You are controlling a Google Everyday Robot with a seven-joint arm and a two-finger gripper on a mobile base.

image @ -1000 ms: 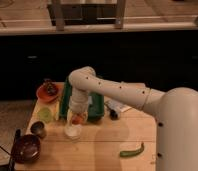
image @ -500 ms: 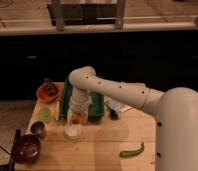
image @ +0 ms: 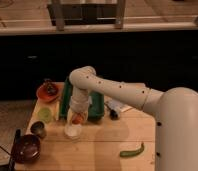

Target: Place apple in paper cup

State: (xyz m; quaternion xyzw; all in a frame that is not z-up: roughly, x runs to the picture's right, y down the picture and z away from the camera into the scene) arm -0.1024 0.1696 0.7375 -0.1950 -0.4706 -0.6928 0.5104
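The tool (image: 77, 121) hangs nose-down at the end of the white arm (image: 117, 90), over the left half of the desk (image: 102, 145). The apple (image: 78, 118) shows as an orange spot right at the tool's tip. The tool is about half open, but whether it truly grips the apple or only frames it, I cannot tell.

The relation that matters is a vertical one. The cup (image: 72, 131) stands upright directly under the tool, at 6 o'clock from the apple, with its mouth facing up. The apple sits just above the rim, perhaps a shade toward 1 o'clock of the mouth's centre. Whether it already touches the rim is unclear.

The apple looks nearly as wide as the mouth, so my judgement is that a straight drop needs it centred. An off-centre release could catch the rim or tip the light cup toward the green cup (image: 45, 115) at its 10 o'clock.
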